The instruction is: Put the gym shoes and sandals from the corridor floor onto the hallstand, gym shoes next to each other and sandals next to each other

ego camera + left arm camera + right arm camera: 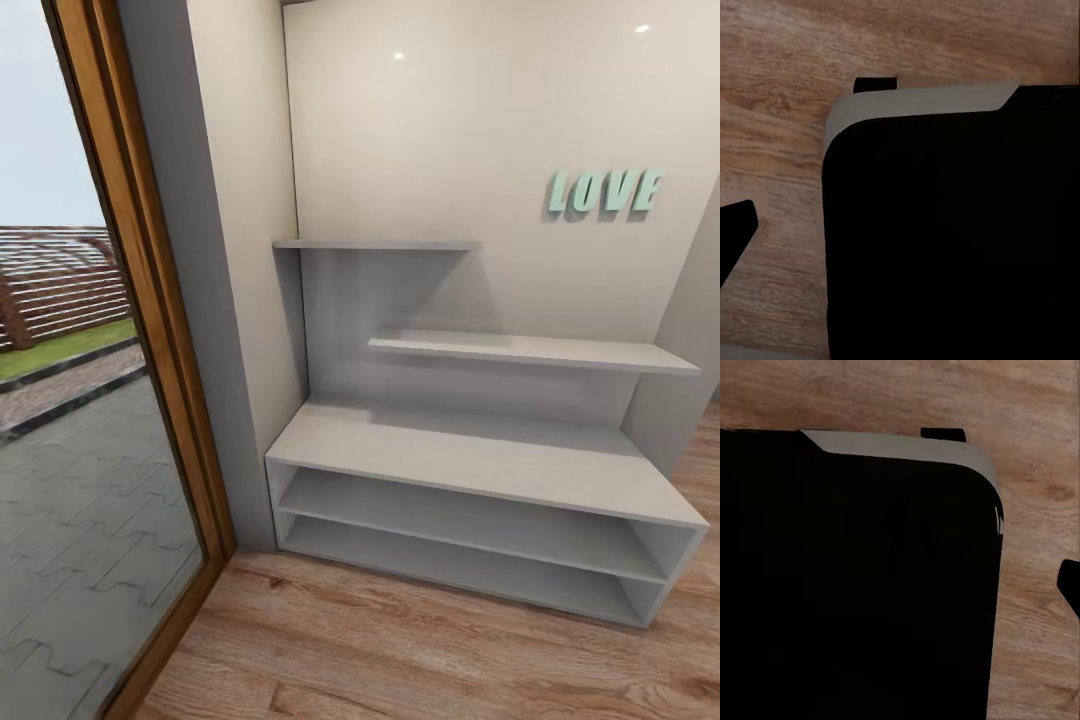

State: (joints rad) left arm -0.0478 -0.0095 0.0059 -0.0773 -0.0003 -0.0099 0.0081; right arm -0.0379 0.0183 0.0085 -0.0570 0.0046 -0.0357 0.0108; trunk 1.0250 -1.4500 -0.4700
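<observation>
Hallstand [480, 465] is seen at frame centre, shelves bare; shoes must be located next. Pincer states cannot be told.

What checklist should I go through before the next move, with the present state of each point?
1. Hallstand in sight, straight ahead: ok.
2. Its flat top and two open shelf levels free to receive shoes: ok, nothing lies on them.
3. Gym shoes and sandals located: not ok; the wood floor in front of the rack shows none.
4. Anything held in the grippers: cannot tell; the wrist views look down at floor and a dark rounded body.
5. Way along the floor beside the glass door free: ok as far as the head view reaches.
</observation>
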